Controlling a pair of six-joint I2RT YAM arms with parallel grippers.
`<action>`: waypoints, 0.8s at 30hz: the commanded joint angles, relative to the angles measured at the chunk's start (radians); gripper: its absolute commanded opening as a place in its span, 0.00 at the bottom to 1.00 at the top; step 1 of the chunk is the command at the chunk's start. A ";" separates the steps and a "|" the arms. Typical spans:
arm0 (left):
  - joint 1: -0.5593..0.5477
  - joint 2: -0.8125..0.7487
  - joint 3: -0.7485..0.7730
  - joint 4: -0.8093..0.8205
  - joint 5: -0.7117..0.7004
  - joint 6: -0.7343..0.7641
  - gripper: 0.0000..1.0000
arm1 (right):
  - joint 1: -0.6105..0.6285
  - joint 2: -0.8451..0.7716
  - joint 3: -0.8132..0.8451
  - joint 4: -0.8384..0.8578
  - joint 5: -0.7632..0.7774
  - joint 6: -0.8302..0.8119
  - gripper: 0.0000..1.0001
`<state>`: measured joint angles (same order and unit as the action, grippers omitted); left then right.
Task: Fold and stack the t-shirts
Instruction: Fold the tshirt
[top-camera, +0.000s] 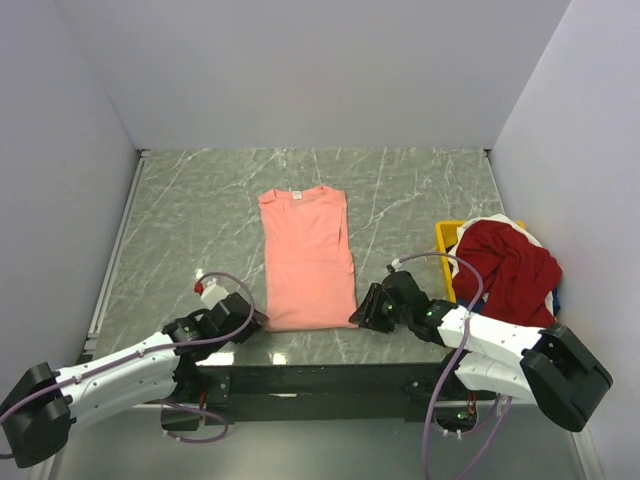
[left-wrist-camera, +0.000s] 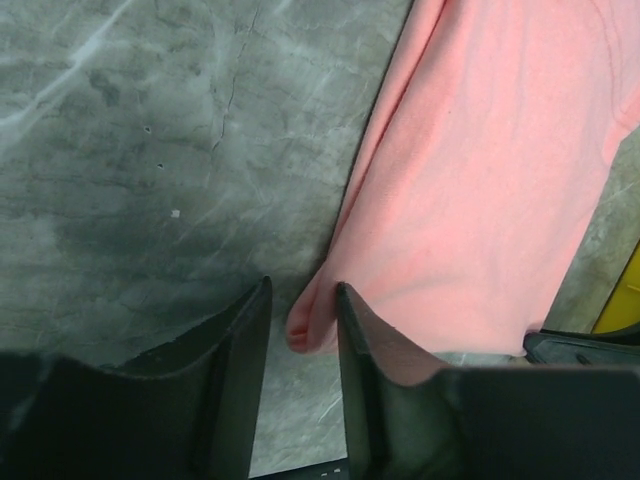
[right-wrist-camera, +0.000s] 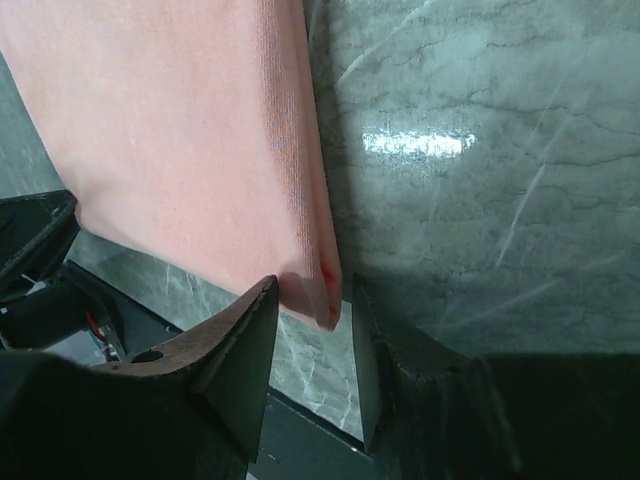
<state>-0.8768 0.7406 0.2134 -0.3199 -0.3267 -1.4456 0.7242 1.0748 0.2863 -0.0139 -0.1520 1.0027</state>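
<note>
A salmon-pink t-shirt (top-camera: 306, 258) lies flat mid-table, folded into a long narrow strip with its collar at the far end. My left gripper (top-camera: 255, 322) sits at its near left corner. In the left wrist view the pink t-shirt (left-wrist-camera: 480, 200) has that corner between the jaws of the left gripper (left-wrist-camera: 302, 300), which are apart, with a gap on one side. My right gripper (top-camera: 362, 314) is at the near right corner. The right wrist view shows the right gripper (right-wrist-camera: 312, 295) open around the layered corner of the t-shirt (right-wrist-camera: 180, 130). A deep red t-shirt (top-camera: 510, 268) is heaped at the right.
The red t-shirt lies on a yellow bin (top-camera: 444, 240) against the right wall, with a bit of white cloth (top-camera: 490, 222) behind it. A black rail (top-camera: 300, 375) runs along the table's near edge. Grey walls close in the left, back and right.
</note>
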 joint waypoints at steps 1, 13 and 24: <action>-0.010 0.016 -0.003 -0.010 0.005 -0.032 0.37 | 0.007 -0.004 -0.021 0.012 0.000 0.016 0.43; -0.079 0.060 -0.051 0.044 0.014 -0.098 0.24 | 0.011 -0.022 -0.061 0.069 -0.026 0.045 0.42; -0.105 0.028 -0.048 0.010 0.015 -0.104 0.33 | 0.009 -0.022 -0.030 0.040 -0.003 0.024 0.26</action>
<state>-0.9691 0.7815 0.1822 -0.2417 -0.3199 -1.5364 0.7269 1.0637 0.2428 0.0410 -0.1764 1.0378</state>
